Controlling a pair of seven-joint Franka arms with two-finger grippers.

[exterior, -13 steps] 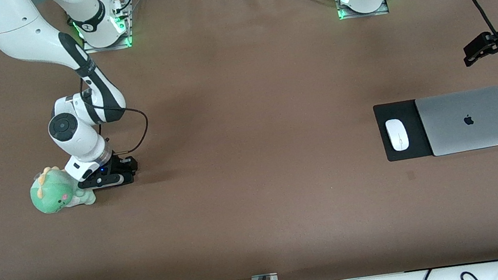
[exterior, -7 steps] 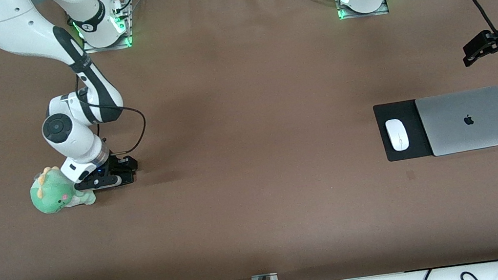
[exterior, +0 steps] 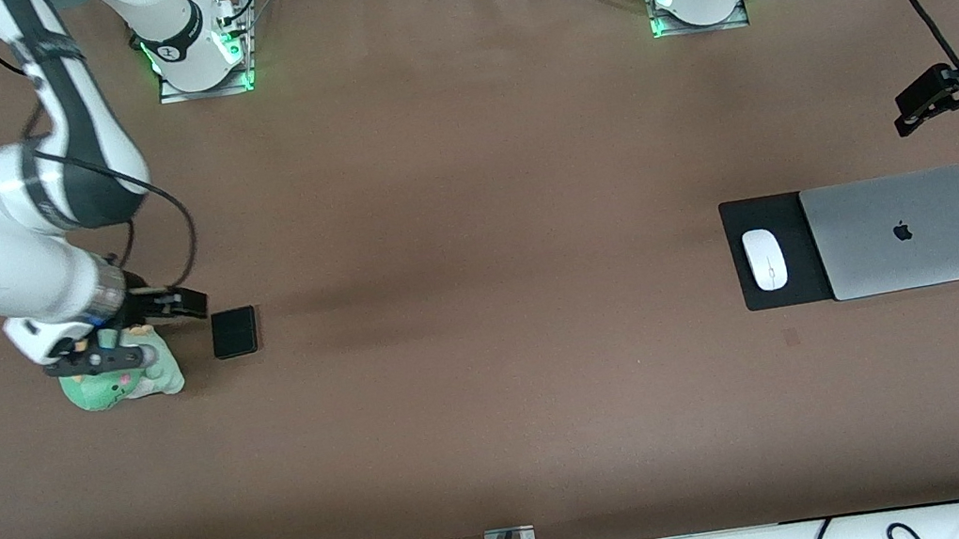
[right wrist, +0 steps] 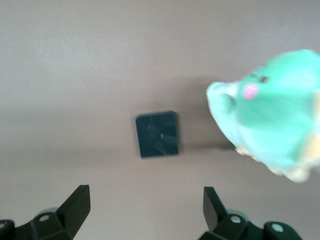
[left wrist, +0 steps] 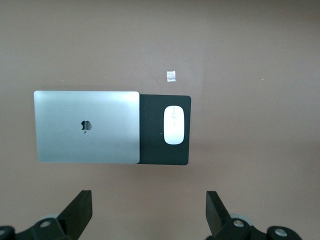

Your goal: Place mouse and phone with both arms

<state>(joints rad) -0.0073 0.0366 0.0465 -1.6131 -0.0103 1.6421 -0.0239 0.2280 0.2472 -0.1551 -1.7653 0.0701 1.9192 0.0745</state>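
Note:
The black phone (exterior: 234, 332) lies flat on the brown table beside a green plush dinosaur (exterior: 117, 385). It also shows in the right wrist view (right wrist: 157, 134). My right gripper (exterior: 130, 333) is open and empty, up in the air over the plush (right wrist: 270, 125); its own view shows it (right wrist: 145, 205) apart from the phone. The white mouse (exterior: 764, 258) rests on a black mat (exterior: 743, 220) toward the left arm's end; it also shows in the left wrist view (left wrist: 174, 125). My left gripper (exterior: 912, 108) waits open and empty in the air (left wrist: 148, 207), apart from the mouse.
A closed silver laptop (exterior: 901, 230) lies beside the mouse, overlapping the mat (left wrist: 165, 150); it also shows in the left wrist view (left wrist: 86, 126). A small bit of tape (exterior: 792, 337) is on the table nearer the front camera than the mat.
My right gripper has let go of the phone, risen and swung toward the right arm's end of the table. The phone now lies uncovered beside the plush. The left arm has barely moved.

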